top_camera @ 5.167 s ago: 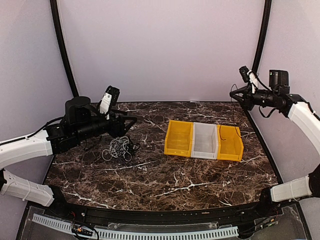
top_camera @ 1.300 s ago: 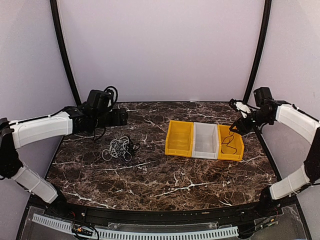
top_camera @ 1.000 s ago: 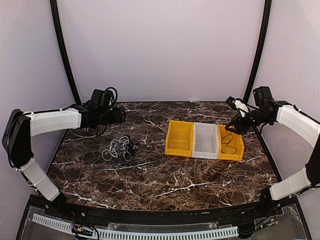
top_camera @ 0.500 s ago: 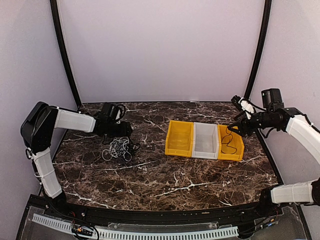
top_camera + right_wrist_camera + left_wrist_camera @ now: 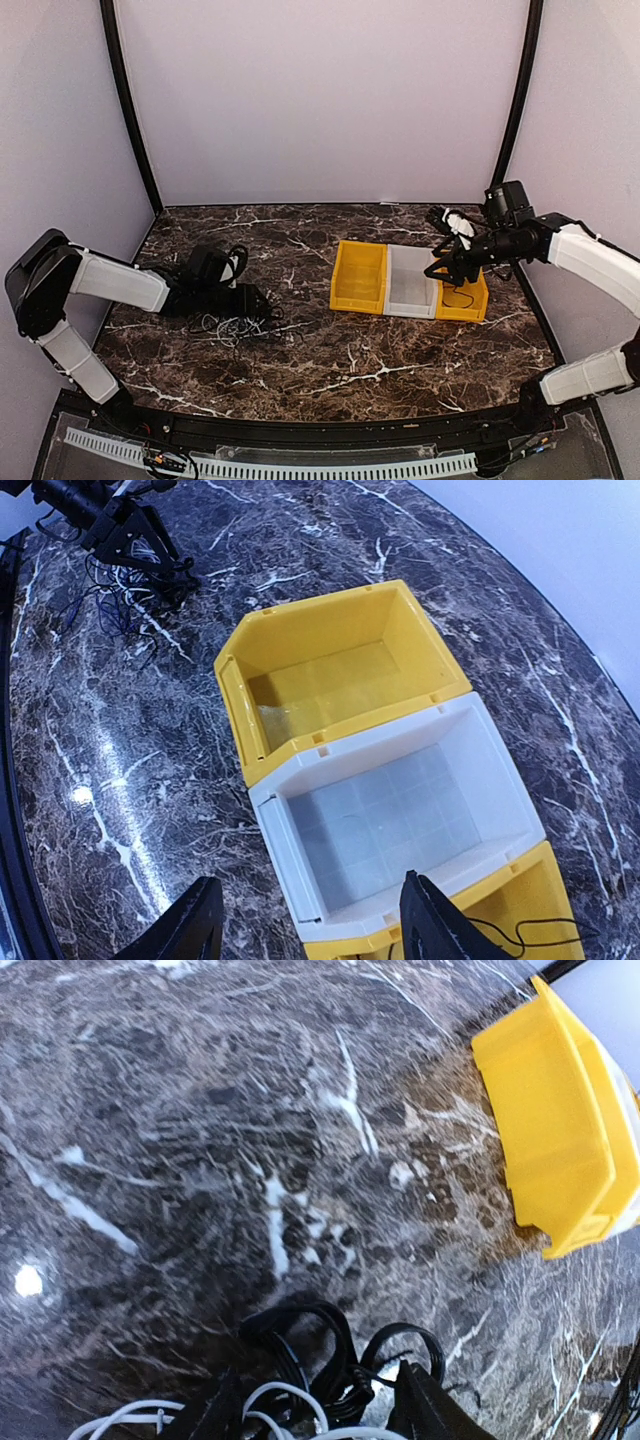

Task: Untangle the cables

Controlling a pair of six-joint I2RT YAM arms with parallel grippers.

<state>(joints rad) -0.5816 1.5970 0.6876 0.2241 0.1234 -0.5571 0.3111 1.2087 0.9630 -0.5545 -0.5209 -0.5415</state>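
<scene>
Cables [image 5: 310, 1360] between spread left hand [image 5: 315, 1405], apart from bins [image 5: 357, 277], right hand [image 5: 315, 920] spread above them.

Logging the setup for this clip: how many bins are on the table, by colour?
Yellow bins: 2
White bin: 1
Total: 3

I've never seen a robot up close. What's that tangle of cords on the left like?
The tangle of cables is a clump of thin black and white cords, looped and knotted, lying on the dark marble table. The left gripper is open over it, with black loops between its fingers.
</scene>
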